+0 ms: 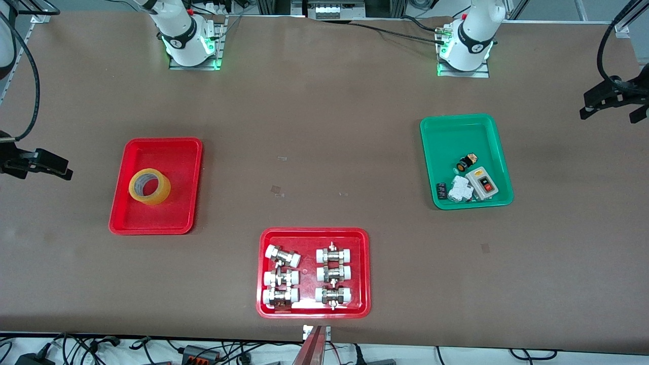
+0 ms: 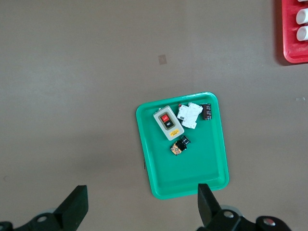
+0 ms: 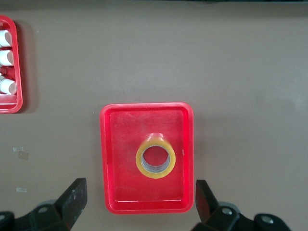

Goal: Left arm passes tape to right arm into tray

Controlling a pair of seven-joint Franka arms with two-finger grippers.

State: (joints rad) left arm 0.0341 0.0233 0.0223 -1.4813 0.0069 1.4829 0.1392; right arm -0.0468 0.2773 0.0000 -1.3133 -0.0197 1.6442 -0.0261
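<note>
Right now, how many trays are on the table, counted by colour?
Red trays: 2, the tray holding the tape and the tray with metal fittings
Green trays: 1, the green tray
Total: 3

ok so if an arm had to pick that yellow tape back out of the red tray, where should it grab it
The tape lies flat in the tray, hole facing up. Probably best to come straight down with one finger in the hole and one outside, pinching the ring wall. The open right gripper hangs high over that tray; the open left gripper hangs over the green tray.
</note>
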